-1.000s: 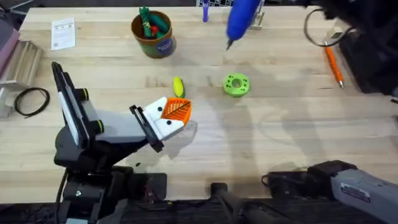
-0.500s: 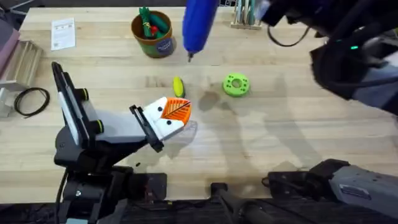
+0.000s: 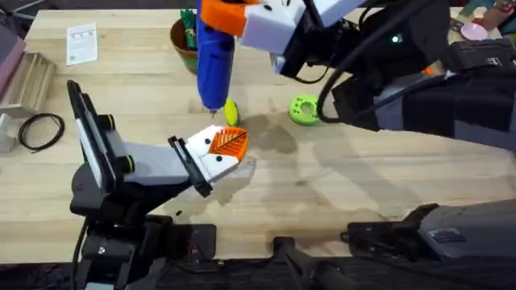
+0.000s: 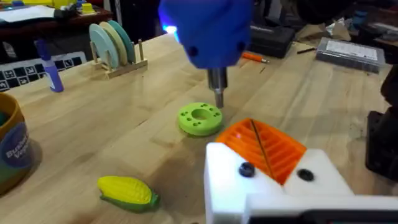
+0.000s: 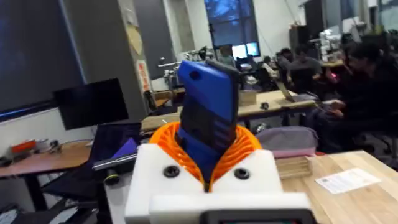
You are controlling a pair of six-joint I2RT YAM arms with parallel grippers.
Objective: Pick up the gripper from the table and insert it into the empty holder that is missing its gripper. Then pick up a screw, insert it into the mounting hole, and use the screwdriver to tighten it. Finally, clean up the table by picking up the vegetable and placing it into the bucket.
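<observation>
My right gripper reaches across from the right, shut on the blue screwdriver, which hangs tip-down. Its metal tip hovers just beyond my left gripper. In the right wrist view the orange pads clamp the screwdriver. The left gripper rests low over the table with its orange ribbed fingers together on the white holder. The yellow corn vegetable lies on the table beside the tip and is also in the left wrist view. The screwdriver partly hides the bucket.
A green holed disc lies right of the corn. A paper card, a wooden tray and a black cable loop sit at the far left. A disc rack and a blue marker stand at the back.
My right arm has swung left and forward with the screwdriver, from the table's back middle to just over the left gripper. The left arm has not moved.
</observation>
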